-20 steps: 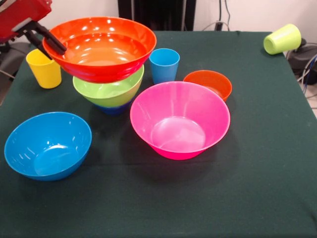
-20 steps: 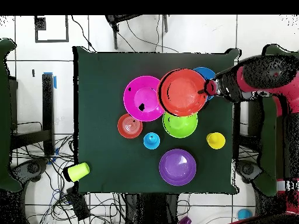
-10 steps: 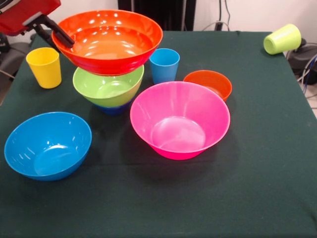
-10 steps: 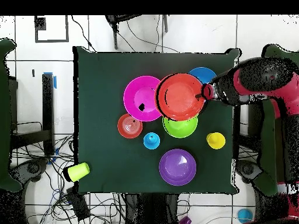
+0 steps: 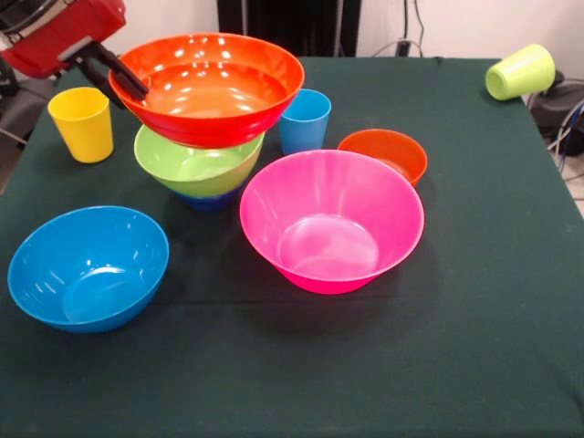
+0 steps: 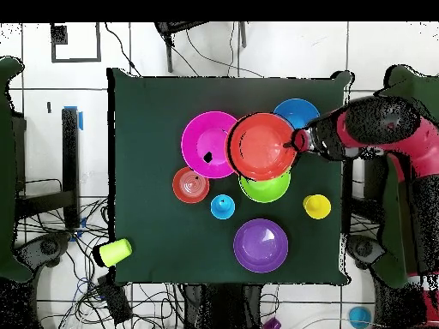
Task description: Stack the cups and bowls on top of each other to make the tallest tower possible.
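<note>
My gripper [image 5: 123, 80] [image 6: 298, 141] is shut on the rim of the orange-red bowl [image 5: 208, 87] [image 6: 261, 146]. It holds the bowl tilted, just above the lime green bowl [image 5: 196, 167] [image 6: 267, 186]. The green bowl sits on the small dark blue bowl [image 5: 208, 202], which forms the tower's base. The pink bowl [image 5: 330, 219] [image 6: 207, 144], light blue bowl [image 5: 87, 266] [image 6: 297, 111], small orange bowl [image 5: 385, 152] [image 6: 190, 184] and purple bowl [image 6: 260, 245] rest on the table. The yellow cup [image 5: 82, 123] [image 6: 316, 206] and light blue cup [image 5: 305, 119] [image 6: 222, 206] stand upright. The lime green cup [image 5: 520, 71] [image 6: 113, 252] lies on its side.
The dark green table [image 5: 438, 347] [image 6: 146, 128] carries everything. Cables and dark gear [image 5: 561, 105] lie beyond the table's corner by the lime green cup. The red arm [image 6: 386, 128] reaches in over the table's edge.
The orange-red bowl has moved with the gripper toward the green bowl: it came down closer over it and shifted to the right in the front view.
</note>
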